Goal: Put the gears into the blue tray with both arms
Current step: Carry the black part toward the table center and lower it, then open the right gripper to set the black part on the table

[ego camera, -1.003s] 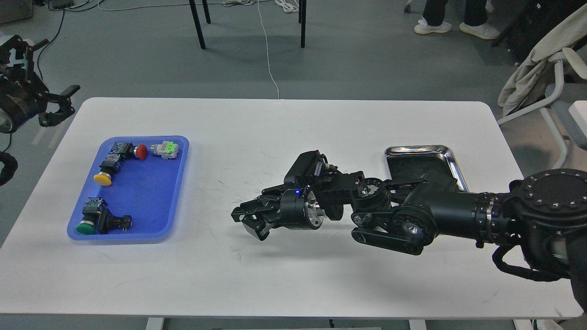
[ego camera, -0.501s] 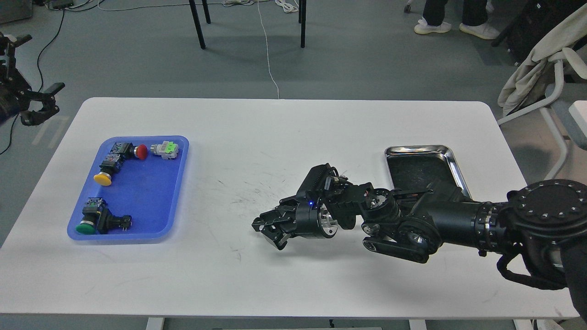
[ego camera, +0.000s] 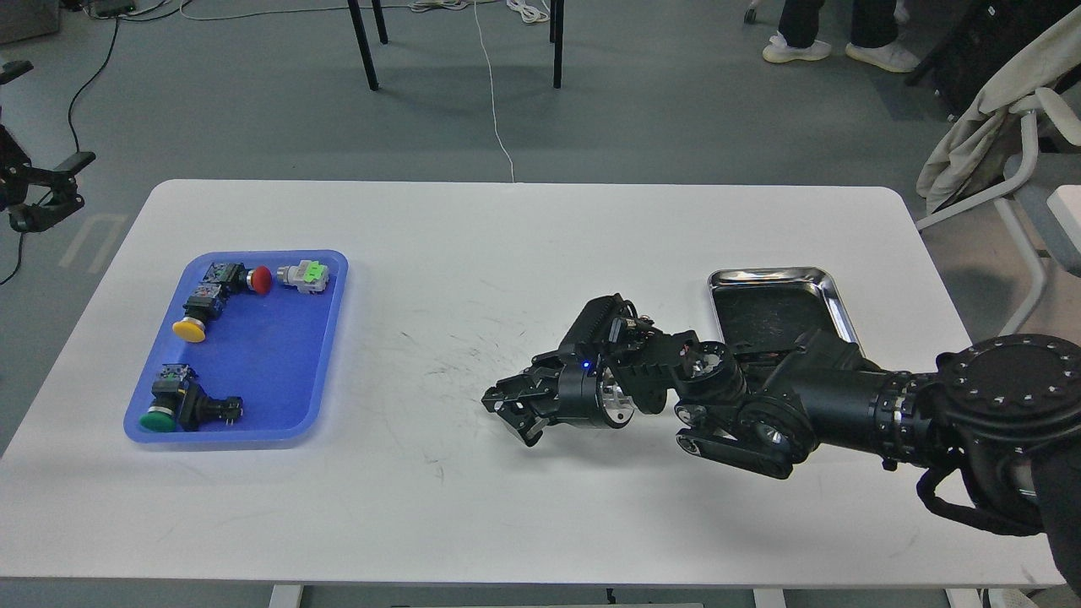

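Observation:
The blue tray [ego camera: 279, 371] lies on the left of the white table and holds several push-button switches with red, yellow and green caps. I cannot make out the gears anywhere; they are too small or hidden. My right gripper [ego camera: 511, 415] hovers low over the table's middle, well right of the blue tray, pointing left. Its fingers are slightly open, with nothing seen between them. My left gripper [ego camera: 52, 187] is off the table's far left corner at the view's edge, with its fingers apart and empty.
A shiny steel tray [ego camera: 832, 295] with a dark inside sits at the right, partly covered by my right arm. Bare scuffed tabletop [ego camera: 422, 338] lies between the two trays. A chair [ego camera: 1005, 143] with draped cloth stands beyond the right edge.
My right gripper has drawn back to the right, away from the blue tray, opening slightly. My left arm has pulled further left, off the table toward the view's edge.

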`<state>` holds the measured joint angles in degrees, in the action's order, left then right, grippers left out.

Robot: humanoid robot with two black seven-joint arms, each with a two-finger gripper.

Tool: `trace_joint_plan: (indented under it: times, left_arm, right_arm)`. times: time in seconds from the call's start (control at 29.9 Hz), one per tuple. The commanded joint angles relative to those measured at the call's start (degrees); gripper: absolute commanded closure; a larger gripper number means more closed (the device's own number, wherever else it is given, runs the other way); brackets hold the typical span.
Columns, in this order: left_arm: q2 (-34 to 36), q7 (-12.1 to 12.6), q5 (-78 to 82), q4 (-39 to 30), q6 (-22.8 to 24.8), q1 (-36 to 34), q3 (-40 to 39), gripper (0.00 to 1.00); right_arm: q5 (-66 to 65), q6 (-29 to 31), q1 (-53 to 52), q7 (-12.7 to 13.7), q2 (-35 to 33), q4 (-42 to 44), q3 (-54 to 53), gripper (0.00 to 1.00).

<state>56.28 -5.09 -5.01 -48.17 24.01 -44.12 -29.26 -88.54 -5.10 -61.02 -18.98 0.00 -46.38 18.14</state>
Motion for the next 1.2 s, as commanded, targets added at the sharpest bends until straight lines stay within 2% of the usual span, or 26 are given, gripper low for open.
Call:
trace_joint_plan:
  times: [0.0,0.2,0.3,0.4,0.57,0.8,0.87,0.94,1.0,1.04,1.17]
  left_arm:
    - [0.32,0.0,0.0,-0.61,-0.02,0.09,0.0,0.01]
    - [0.41,-0.09,0.0,-0.69,-0.02,0.0,0.0,0.01]
    - [0.41,-0.09,0.0,-0.69,-0.1,0.09,0.0,0.01]
    - [0.41,-0.09,0.0,-0.69,-0.1,0.09,0.0,0.01]
    - [0.23,-0.09,0.0,-0.69,-0.28,0.09,0.08,0.01]
    - [-0.21,-0.44,-0.44,-0.08,-0.54,0.09,0.17,0.01]
    - [0.31,0.96,0.17,0.1,1.03,0.27,0.26,0.01]
    - [0.32,4.11,0.09,0.36,3.99,0.97,0.35,0.01]
    - [0.49,7.89,-0.09,0.97,3.99,1.15,0.08,0.01]
    - [0.49,8.52,-0.17,1.24,3.99,1.15,0.08,0.01]
    - [0.32,14.66,0.0,1.5,3.99,1.23,0.88,0.01]
  right_arm:
    - [0.12,0.09,-0.07,0.0,0.0,0.5,-0.03,0.68]
    - [0.47,0.09,-0.07,-0.09,0.0,0.5,-0.12,0.54]
    - [0.65,0.09,-0.24,-0.01,0.0,0.5,-0.21,0.51]
    - [0.91,0.09,-0.5,0.0,0.0,0.67,-1.0,0.35]
    - [1.0,0.09,-1.03,0.0,0.0,0.76,-4.16,0.27]
    - [1.08,0.27,-1.74,0.0,0.0,1.29,-11.09,0.22]
    - [1.52,0.36,-1.91,0.0,0.0,1.29,-13.9,0.19]
    - [3.8,0.53,-2.0,0.0,0.0,1.29,-17.07,0.14]
    - [7.66,0.62,-2.26,0.08,0.0,1.29,-19.71,0.12]
    - [9.5,0.62,-2.87,0.08,-0.35,1.29,-20.68,0.11]
    - [18.12,0.62,-4.37,0.43,-3.95,1.37,-24.55,0.1]
